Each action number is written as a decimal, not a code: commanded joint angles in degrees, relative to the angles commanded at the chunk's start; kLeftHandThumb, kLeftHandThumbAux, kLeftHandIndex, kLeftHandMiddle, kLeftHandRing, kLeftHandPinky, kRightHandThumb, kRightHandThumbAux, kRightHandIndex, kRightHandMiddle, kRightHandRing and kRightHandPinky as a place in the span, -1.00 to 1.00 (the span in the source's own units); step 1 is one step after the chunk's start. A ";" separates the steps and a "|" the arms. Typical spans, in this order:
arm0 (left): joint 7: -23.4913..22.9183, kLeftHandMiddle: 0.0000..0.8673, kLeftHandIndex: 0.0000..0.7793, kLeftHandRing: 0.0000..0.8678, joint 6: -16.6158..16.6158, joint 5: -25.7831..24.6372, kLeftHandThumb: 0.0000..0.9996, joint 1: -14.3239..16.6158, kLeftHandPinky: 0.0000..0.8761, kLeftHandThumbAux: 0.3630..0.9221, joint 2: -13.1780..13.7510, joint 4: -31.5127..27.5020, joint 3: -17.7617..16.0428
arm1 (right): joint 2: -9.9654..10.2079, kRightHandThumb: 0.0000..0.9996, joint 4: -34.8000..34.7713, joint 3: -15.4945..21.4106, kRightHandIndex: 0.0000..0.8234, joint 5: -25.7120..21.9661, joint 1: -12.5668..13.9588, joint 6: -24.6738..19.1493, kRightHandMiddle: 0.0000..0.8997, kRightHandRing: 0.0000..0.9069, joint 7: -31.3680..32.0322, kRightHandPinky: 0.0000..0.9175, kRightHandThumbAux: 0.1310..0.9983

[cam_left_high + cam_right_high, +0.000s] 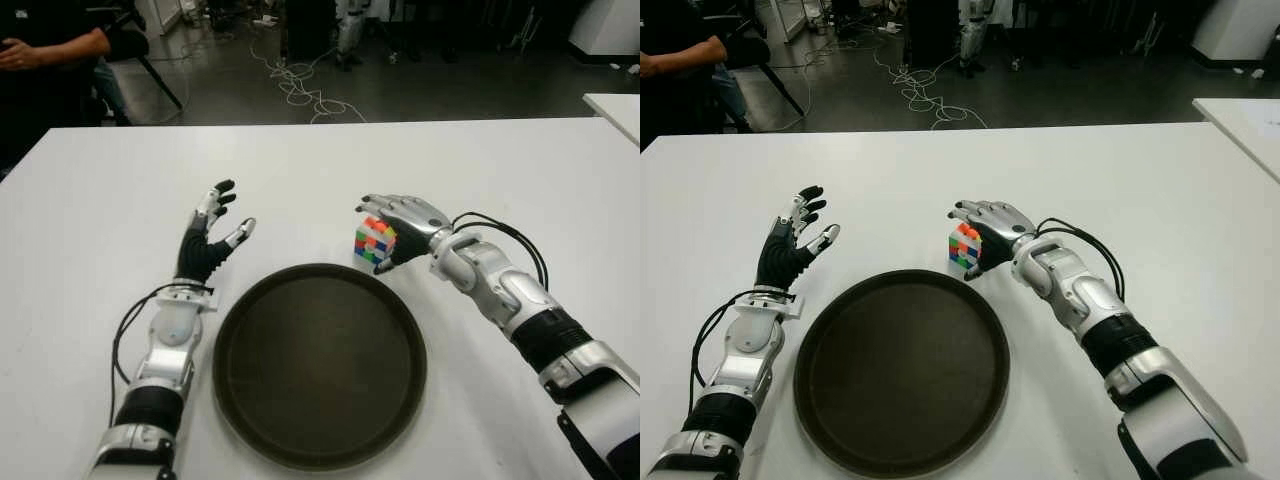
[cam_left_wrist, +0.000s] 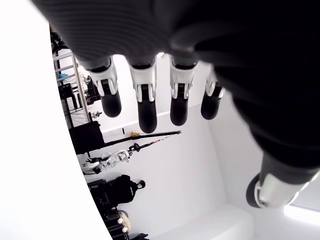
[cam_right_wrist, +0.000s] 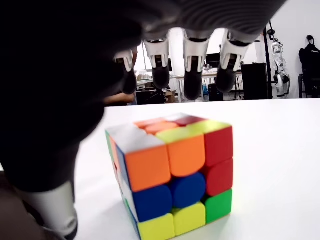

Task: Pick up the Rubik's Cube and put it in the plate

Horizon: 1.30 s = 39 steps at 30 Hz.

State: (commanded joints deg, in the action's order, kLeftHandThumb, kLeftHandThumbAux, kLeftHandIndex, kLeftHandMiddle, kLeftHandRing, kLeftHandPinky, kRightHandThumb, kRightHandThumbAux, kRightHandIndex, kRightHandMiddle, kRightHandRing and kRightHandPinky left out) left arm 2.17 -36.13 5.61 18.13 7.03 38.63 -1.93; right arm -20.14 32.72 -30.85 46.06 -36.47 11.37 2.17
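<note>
The Rubik's Cube (image 1: 375,241) stands on the white table (image 1: 300,170), just beyond the far right rim of the round dark plate (image 1: 320,370). My right hand (image 1: 408,220) arches over it from the right. Its fingers (image 3: 192,70) stay spread above the cube's (image 3: 170,172) top, and the thumb (image 3: 50,210) is low beside it. No finger visibly presses on the cube, so the hand is open. My left hand (image 1: 210,235) shows to the left of the plate, fingers (image 2: 145,100) spread and holding nothing.
A person (image 1: 40,50) sits beyond the table's far left corner. Cables (image 1: 300,85) lie on the floor past the far edge. A second white table (image 1: 615,105) shows at the right.
</note>
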 joint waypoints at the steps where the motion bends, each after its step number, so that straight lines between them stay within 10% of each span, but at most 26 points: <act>1: -0.04 -0.70 -0.74 -0.76 0.11 -0.06 -0.89 -0.02 -0.84 -0.11 -0.03 -0.06 -0.01 | 0.02 -1.00 0.09 -0.08 -0.83 0.01 -0.04 0.02 -0.83 -0.76 -0.11 -0.67 0.46; 39: 0.21 -0.67 -0.73 -0.70 -0.74 -0.07 -0.87 0.67 -0.78 -0.24 0.04 1.64 -0.16 | 1.89 -1.00 7.11 -1.14 -0.79 0.65 -1.81 0.77 -0.81 -0.71 -7.54 -0.60 0.52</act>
State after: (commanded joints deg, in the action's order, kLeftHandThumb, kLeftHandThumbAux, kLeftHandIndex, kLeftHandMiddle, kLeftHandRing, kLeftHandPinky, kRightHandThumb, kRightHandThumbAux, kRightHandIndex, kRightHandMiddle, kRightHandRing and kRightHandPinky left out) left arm 2.38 -36.87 5.54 18.80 7.07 40.27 -2.09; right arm -18.26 39.83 -31.99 46.71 -38.28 12.14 -5.37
